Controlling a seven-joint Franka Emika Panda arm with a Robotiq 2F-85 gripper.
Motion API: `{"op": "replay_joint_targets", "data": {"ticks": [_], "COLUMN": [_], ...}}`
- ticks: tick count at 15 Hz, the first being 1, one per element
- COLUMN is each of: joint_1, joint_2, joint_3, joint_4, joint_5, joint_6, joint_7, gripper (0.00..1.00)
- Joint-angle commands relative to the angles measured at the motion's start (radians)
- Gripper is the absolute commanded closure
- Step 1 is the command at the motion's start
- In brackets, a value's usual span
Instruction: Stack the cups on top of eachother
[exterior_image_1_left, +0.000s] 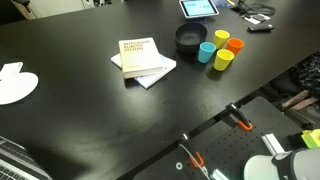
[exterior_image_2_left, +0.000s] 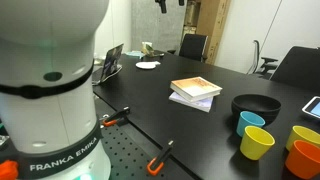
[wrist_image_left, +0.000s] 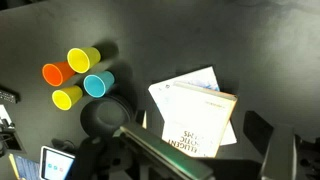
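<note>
Four small cups stand close together on the black table, all upright and apart. The teal-blue cup (wrist_image_left: 97, 85) (exterior_image_1_left: 206, 51) (exterior_image_2_left: 250, 122) is nearest the black bowl. The orange cup (wrist_image_left: 55, 73) (exterior_image_1_left: 236, 45) (exterior_image_2_left: 305, 160) and the two yellow cups (wrist_image_left: 67, 97) (exterior_image_1_left: 220, 38) (exterior_image_2_left: 304, 137) stand around it. My gripper (wrist_image_left: 210, 160) is open and empty. It is high above the table, roughly over the book and well away from the cups.
A black bowl (wrist_image_left: 105, 115) (exterior_image_1_left: 190, 38) (exterior_image_2_left: 256, 106) stands next to the cups. A book on another book (wrist_image_left: 195, 110) (exterior_image_1_left: 145, 58) (exterior_image_2_left: 195, 92) lies beyond it. A tablet (exterior_image_1_left: 198, 8) is near the far edge and a white plate (exterior_image_1_left: 15, 85) is at the table's other end. The robot base (exterior_image_2_left: 50, 90) fills one side.
</note>
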Motion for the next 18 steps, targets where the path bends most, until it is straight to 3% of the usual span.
{"op": "replay_joint_targets", "data": {"ticks": [1,8,11,18], "joint_1": [0.047,0.047,0.009,-0.048], "joint_2": [0.009,0.007,0.078,0.249], "joint_3": [-0.039,-0.039,-0.065,-0.259], "joint_4": [0.006,0.013,0.032,0.050], "joint_5": [-0.017,-0.017,-0.051,-0.168], "joint_6": [-0.005,-0.005,0.004,0.093], "joint_7": [0.015,0.015,0.081,0.089], "gripper": [0.00,0.00,0.00,0.00]}}
